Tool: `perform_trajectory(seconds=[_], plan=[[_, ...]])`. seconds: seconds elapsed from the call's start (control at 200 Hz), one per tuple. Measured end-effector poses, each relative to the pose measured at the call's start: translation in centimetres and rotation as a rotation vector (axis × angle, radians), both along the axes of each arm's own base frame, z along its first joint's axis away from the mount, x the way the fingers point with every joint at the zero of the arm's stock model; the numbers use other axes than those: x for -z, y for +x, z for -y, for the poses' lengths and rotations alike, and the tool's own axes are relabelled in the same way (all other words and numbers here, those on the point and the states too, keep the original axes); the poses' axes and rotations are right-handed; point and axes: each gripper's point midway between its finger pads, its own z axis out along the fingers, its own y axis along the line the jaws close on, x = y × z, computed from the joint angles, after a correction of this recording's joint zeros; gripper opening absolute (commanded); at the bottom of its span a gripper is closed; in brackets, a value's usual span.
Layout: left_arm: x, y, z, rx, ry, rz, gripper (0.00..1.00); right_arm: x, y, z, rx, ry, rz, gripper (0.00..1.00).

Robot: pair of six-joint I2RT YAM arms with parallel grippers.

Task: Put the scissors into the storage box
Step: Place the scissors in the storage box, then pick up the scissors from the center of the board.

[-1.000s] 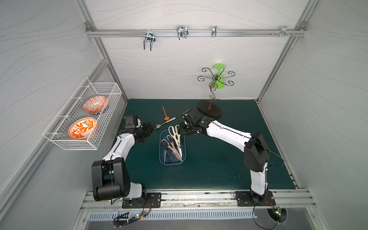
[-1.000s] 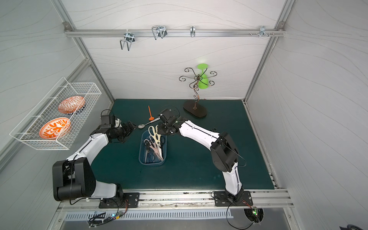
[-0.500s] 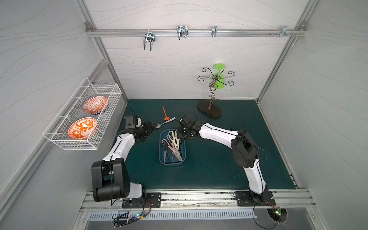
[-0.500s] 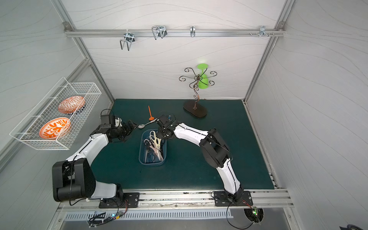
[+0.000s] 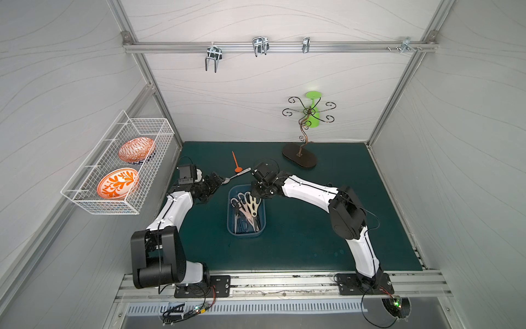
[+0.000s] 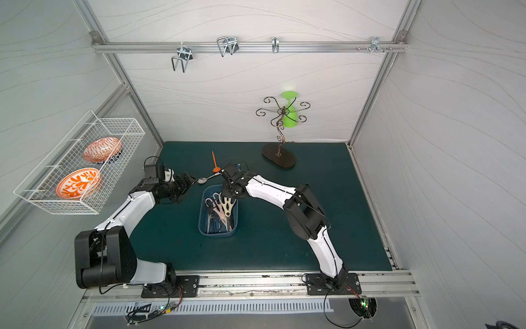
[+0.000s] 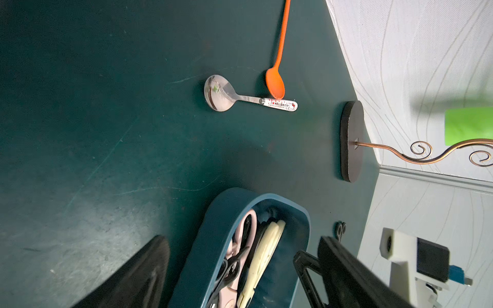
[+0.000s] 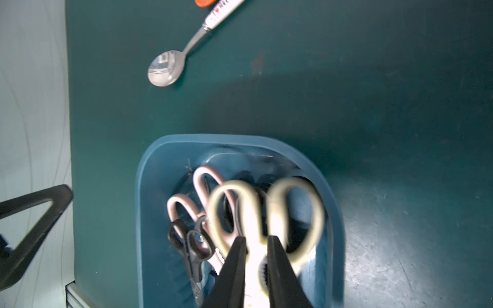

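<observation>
My right end effector [image 8: 256, 240] hangs over the blue box [image 8: 145, 192] on the worktop [image 5: 299, 233]. Its fingers stand narrowly apart astride the cream scissors [image 8: 249, 210], and I cannot tell whether it grips them. They rest atop the other scissors [image 5: 242, 212] in the box. My left end effector [image 7: 241, 241] gapes wide and empty.

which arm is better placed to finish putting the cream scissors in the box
Right: the right gripper straddles the cream scissors over the storage box; the left gripper sits open beside it, by the spoon.
</observation>
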Motion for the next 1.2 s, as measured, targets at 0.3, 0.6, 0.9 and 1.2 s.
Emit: perform_trajectory(seconds=[0.3, 0.6, 0.9, 1.2], plan=[[-0.1, 0.1, 0.1, 0.004, -0.004, 0.006, 0.92, -1.7, 0.8, 1.0, -0.061, -0.041, 0.082, 0.21], [-0.3, 0.2, 0.9, 0.037, -0.028, 0.035, 0.92, -7.8, 5.0, 10.1, -0.013, -0.036, 0.190, 0.21], [-0.4, -0.4, 5.3, 0.216, 0.007, 0.065, 0.92, -5.4, 8.7, 23.6, 0.053, -0.227, 0.142, 0.21], [-1.0, -1.3, 8.2, 0.338, 0.033, 0.061, 0.92, -2.4, 9.4, 33.0, 0.092, -0.339, 0.020, 0.21]])
